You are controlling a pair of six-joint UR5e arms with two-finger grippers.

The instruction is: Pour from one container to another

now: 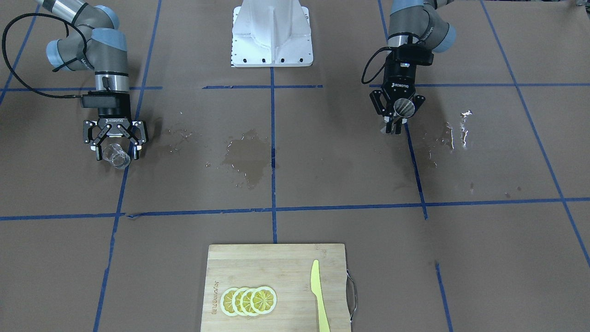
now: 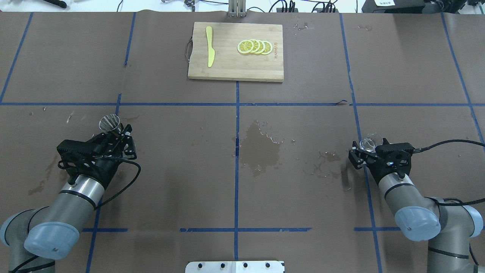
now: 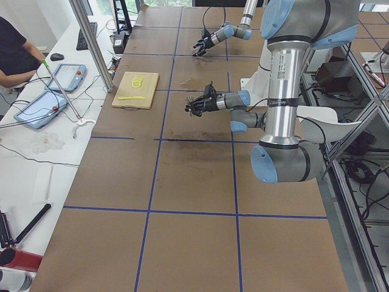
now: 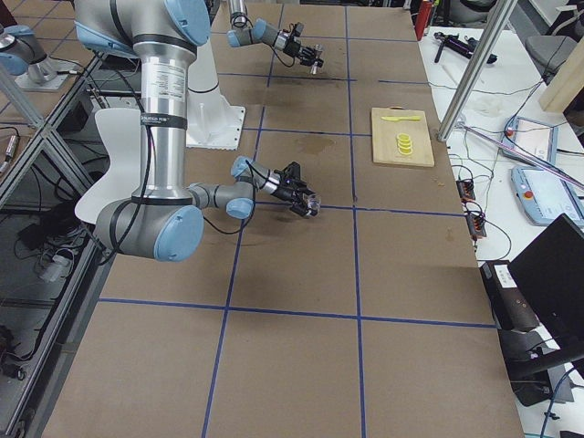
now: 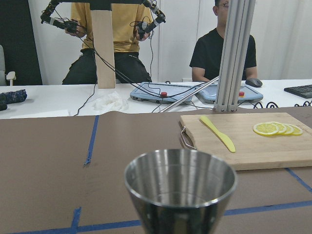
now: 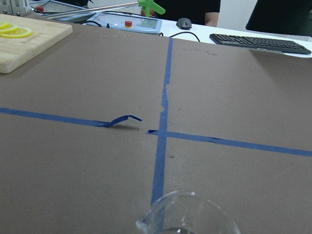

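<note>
Closest to the robot, only the jigger is already in hand, and both containers are well apart, one at each side of the table (image 2: pixel 170 178). On its right, the right gripper (image 1: pixel 117 154) is still wide open, just closing on the glass beaker (image 2: pixel 369 143), which sits upright, mouth up; on its left, the left gripper (image 2: pixel 113 132) pinches the jigger (image 5: pixel 180 187) below its upper cone, also upright. Only the jigger looks lifted clear of the surface. The beaker is probably light, slick and brittle, so a hold round the wall below the pouring lip, firm but not crushing, suits it; whether it has liquid in it cannot be told. The jigger is stiff metal, and its narrow waist is the natural place to grip. Each forearm reaches forward with the wrist near level, fingers pointing away from the base. Farther out, a wet patch (image 2: pixel 261 148) darkens the middle of the table between the arms. Farthest off lies a cutting board (image 2: pixel 235 70) with lemon slices (image 2: pixel 254 46) and a yellow knife (image 2: pixel 210 51).
</note>
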